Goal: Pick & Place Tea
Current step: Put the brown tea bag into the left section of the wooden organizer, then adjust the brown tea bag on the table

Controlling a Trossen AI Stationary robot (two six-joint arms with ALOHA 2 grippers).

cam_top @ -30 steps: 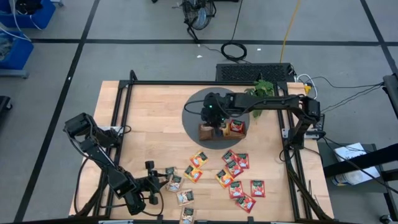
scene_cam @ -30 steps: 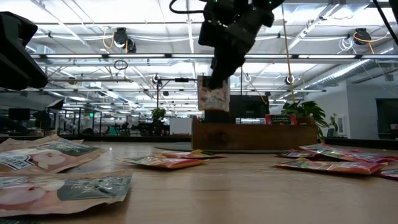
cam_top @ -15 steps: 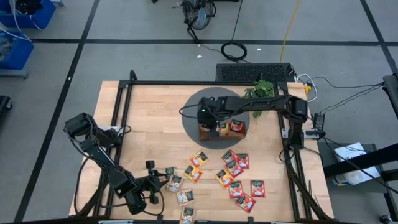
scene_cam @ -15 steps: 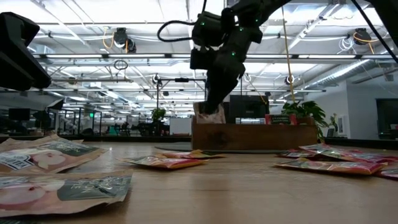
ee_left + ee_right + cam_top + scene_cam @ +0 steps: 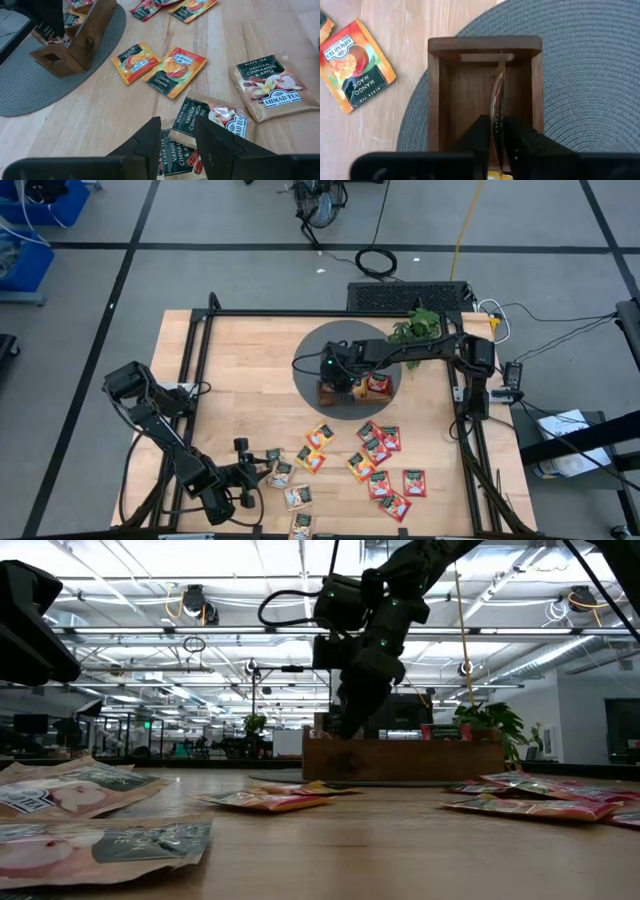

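Right pincer (image 5: pixel 494 131) down in end compartment of brown wooden tray (image 5: pixel 436 100) near counter's far edge, narrowly pinching pale sachet (image 5: pixel 497 95), upright on edge, long axis vertical. Left pincer (image 5: pixel 176 137) parked near front edge, part-open, empty.

orange-and-green tea sachet (image 5: pixel 356 64), brown wooden tray (image 5: pixel 437 95), grey woven mat (image 5: pixel 585 75)

Tray (image 5: pixel 327 392) on mat (image 5: pixel 310 360); sachets (image 5: pixel 378 448) in front.

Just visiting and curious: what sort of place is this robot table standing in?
Probably a robotics lab in a large open workshop or office hall: a framed wooden table on a tape-marked floor, cables trailing nearby, and exposed ceiling ducts and lights behind.
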